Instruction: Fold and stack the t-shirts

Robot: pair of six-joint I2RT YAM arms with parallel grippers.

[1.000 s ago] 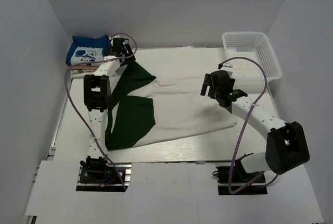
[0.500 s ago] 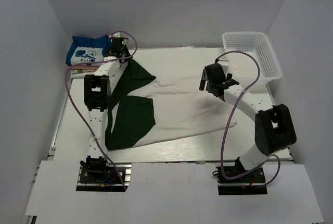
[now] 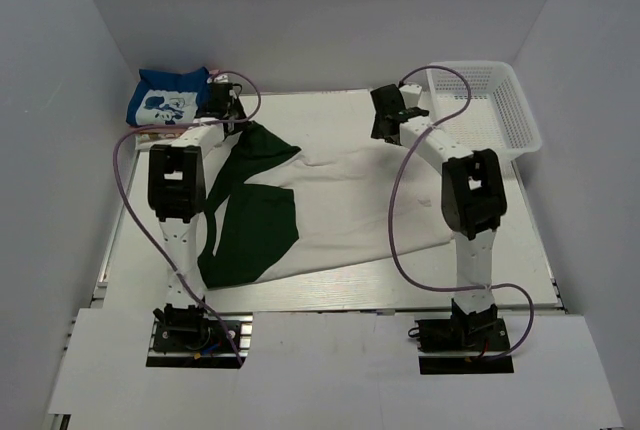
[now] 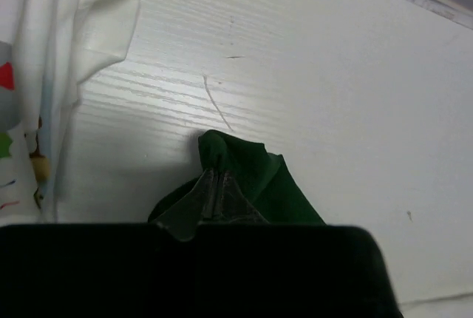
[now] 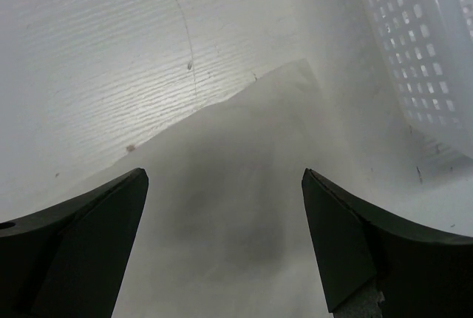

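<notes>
A dark green t-shirt (image 3: 255, 220) lies spread on the left half of the table, partly over a pale whitish t-shirt (image 3: 355, 215). My left gripper (image 3: 228, 110) is at the green shirt's far corner and is shut on it. In the left wrist view its tips (image 4: 214, 185) pinch a raised fold of the green cloth (image 4: 259, 174). My right gripper (image 3: 386, 120) hovers open over the pale shirt's far right corner (image 5: 244, 155), with the fingers (image 5: 89, 229) on either side and apart from the cloth. A folded blue t-shirt (image 3: 170, 95) with white print sits at the back left.
A white mesh basket (image 3: 495, 100) stands at the back right, and its wall (image 5: 429, 37) is close beside my right gripper. Folded cream cloth with coloured print (image 4: 44, 74) lies just left of my left gripper. The side walls are near.
My left gripper has shut on the green shirt's far corner. The right arm has swung from the middle right to the back, over the pale shirt's far corner, and has stayed open.
</notes>
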